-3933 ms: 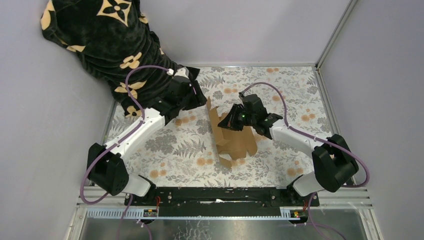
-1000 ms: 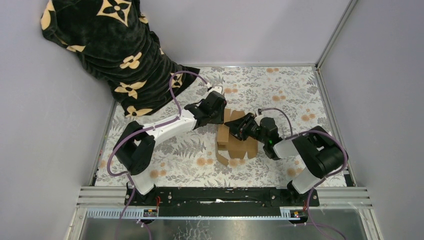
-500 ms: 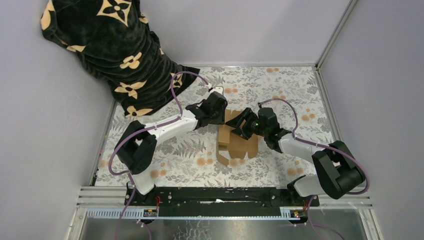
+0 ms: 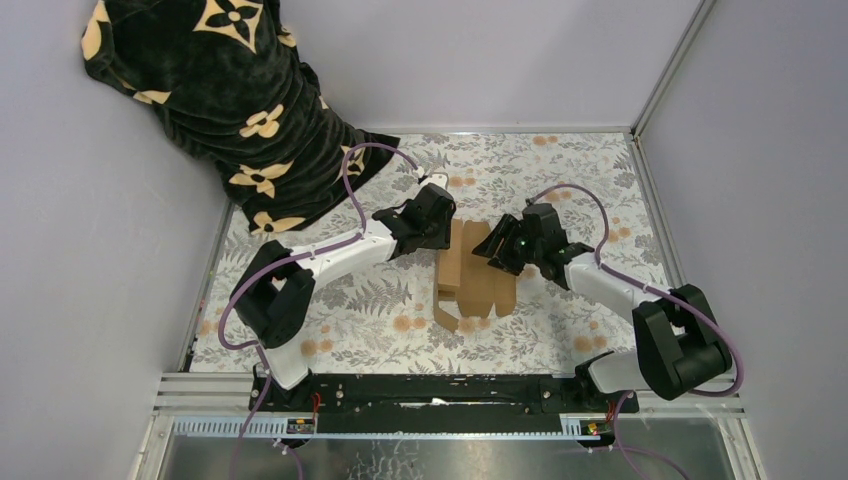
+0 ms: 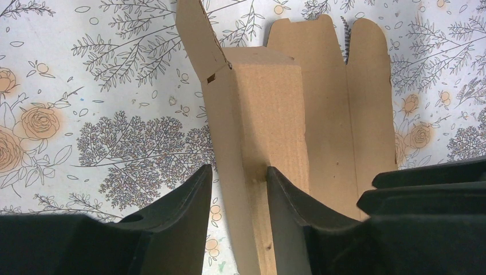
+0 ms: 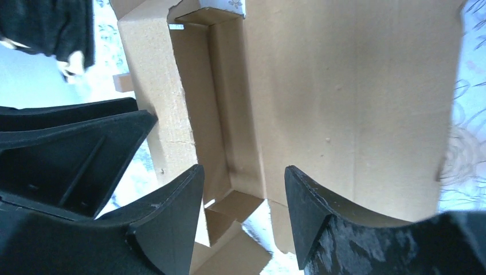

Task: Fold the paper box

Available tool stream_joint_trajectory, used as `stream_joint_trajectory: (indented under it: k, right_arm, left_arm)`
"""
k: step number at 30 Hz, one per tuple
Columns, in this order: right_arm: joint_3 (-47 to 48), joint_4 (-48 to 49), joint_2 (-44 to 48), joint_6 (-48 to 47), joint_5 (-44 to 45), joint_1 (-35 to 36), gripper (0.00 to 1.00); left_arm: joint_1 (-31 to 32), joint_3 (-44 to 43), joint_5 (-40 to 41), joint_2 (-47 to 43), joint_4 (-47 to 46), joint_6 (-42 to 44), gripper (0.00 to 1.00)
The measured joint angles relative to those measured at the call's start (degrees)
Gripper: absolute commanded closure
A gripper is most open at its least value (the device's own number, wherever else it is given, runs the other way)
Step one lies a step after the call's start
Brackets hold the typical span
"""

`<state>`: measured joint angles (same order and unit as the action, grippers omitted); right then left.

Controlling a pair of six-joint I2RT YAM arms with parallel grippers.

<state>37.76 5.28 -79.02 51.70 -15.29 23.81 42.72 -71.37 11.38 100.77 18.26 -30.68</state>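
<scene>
The paper box (image 4: 477,287) is plain brown cardboard, partly folded, lying mid-table on the floral cloth. Its left long wall stands folded up, and an end flap (image 5: 195,34) rises at the far end. My left gripper (image 4: 446,236) is at the box's far left end. In the left wrist view this gripper (image 5: 238,167) straddles the folded wall (image 5: 269,97), open. One finger (image 5: 289,206) rests on the wall's top and the other (image 5: 183,212) stands off over the cloth. My right gripper (image 4: 493,252) hovers open over the box's flat panel (image 6: 355,86). Nothing sits between its fingertips (image 6: 243,172).
A black blanket with tan flowers (image 4: 220,90) is heaped at the back left corner. The floral cloth (image 4: 340,300) covers the table (image 4: 600,170), with grey walls on three sides. A metal rail (image 4: 450,385) with the arm bases runs along the near edge.
My right gripper has come down and drawn back to the right, off the box's middle, and its jaws have spread wider. The left gripper has come down and moved right, and its jaws have narrowed.
</scene>
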Motion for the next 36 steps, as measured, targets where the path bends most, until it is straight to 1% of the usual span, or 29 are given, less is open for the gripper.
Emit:
stream_joint_trajectory:
  k: [3, 6, 9, 13, 22, 29, 36]
  right_arm:
    - [3.1, -5.1, 0.0, -4.6, 3.3, -0.2, 0.39]
    - [5.1, -8.8, 0.0, -8.9, 6.9, -0.2, 0.46]
    - [6.5, -11.4, -0.9, -12.2, 7.8, -0.2, 0.56]
    - [7.3, -12.8, -3.5, -15.2, 7.7, -0.3, 0.59]
    - [3.7, -13.0, -3.4, -17.5, 6.8, 1.0, 0.60]
    - [1.5, -13.6, -2.2, -17.6, 7.3, 7.7, 0.61]
    - [-1.4, -13.6, -1.0, -16.7, 8.5, 12.5, 0.61]
  left_arm:
    - [0.0, 0.0, 0.0, 0.0, 0.0, 0.1, 0.54]
    - [0.0, 0.0, 0.0, 0.0, 0.0, 0.3, 0.54]
    - [0.0, 0.0, 0.0, 0.0, -0.1, 0.7, 0.54]
    - [0.0, 0.0, 0.0, 0.0, -0.1, 0.9, 0.54]
    - [-0.9, 0.0, 0.0, 0.0, -0.3, 1.1, 0.54]
    - [-2.1, 0.0, 0.0, 0.0, -0.6, 1.5, 0.54]
    - [-3.1, 0.0, 0.0, 0.0, -0.8, 2.1, 0.54]
